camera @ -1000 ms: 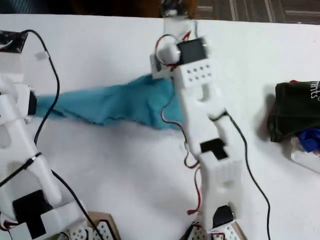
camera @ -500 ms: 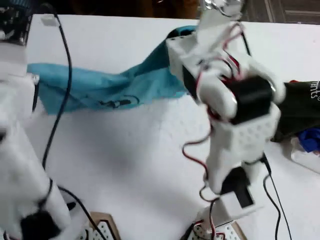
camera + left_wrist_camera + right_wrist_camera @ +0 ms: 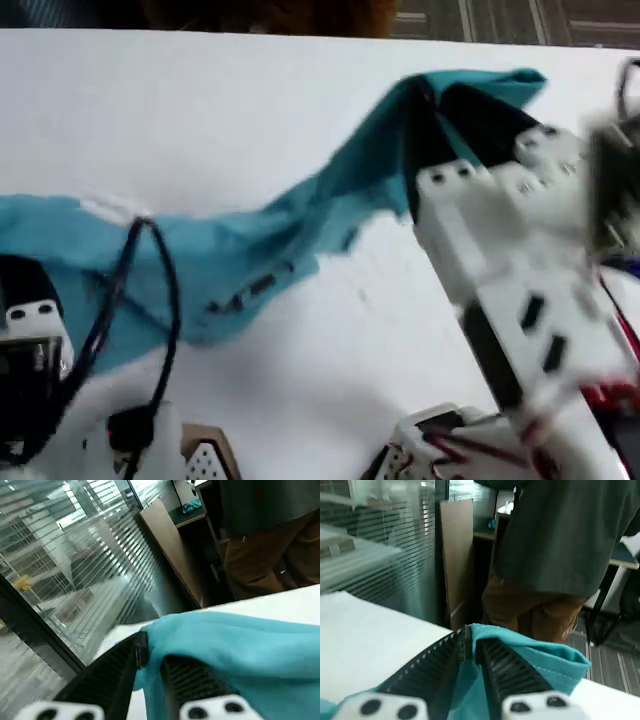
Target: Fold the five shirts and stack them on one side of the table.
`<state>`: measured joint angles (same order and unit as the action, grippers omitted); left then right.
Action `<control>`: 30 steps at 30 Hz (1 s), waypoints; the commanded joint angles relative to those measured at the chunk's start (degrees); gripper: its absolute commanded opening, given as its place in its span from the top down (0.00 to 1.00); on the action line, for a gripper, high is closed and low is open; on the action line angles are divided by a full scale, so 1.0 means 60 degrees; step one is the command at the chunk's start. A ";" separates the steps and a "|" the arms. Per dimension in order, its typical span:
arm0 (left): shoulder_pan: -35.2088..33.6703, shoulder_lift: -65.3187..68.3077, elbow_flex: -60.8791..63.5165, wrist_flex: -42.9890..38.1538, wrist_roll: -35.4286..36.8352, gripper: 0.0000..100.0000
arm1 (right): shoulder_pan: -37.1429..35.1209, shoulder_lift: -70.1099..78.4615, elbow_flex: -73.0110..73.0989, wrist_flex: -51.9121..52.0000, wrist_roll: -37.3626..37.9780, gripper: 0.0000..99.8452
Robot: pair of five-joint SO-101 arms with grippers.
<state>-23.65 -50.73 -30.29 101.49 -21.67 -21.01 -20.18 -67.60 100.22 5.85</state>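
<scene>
Teal shirt (image 3: 250, 250): stretched across the worktop (image 3: 250, 110) between my arms, unfolded. Left claw (image 3: 154, 655) and right claw (image 3: 472, 645) each clenched on one edge. I judge its folding and stacking not yet done.

**Cloth, plastic and a matt bench**

The shirt (image 3: 290, 225) is soft teal cloth: matt, creased, with a stitched hem whose pale thread shows in the right wrist view. The bench (image 3: 200, 110) is white, smooth and matt. The left fingers (image 3: 112, 667) and right fingers (image 3: 432, 662) are matt black plastic with ribbed, toothed inner faces, set in white plastic mounts. The arm shell (image 3: 520, 250) is white plastic with a dull sheen. The cable (image 3: 170, 290) has a black, slightly glossy sheath. The base plate (image 3: 205, 445) looks like bare tan wood — possibly pressed board, since little of it shows.
</scene>
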 commanded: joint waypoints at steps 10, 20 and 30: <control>-0.0484 0.4132 -0.0110 -0.1480 0.1832 0.97 | 0.1136 0.1487 0.2007 -0.3245 0.0469 0.98; -0.0513 1.0418 -0.0212 -0.4425 0.2755 0.97 | 0.0930 0.5707 0.3443 -0.7201 0.0982 0.98; -0.0278 1.2879 -0.3099 -0.5612 0.2901 0.97 | 0.1429 0.8462 0.0908 -0.7817 0.1641 0.98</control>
<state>-25.67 25.93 -40.31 68.70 -4.88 -14.24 30.02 -55.91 54.95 14.99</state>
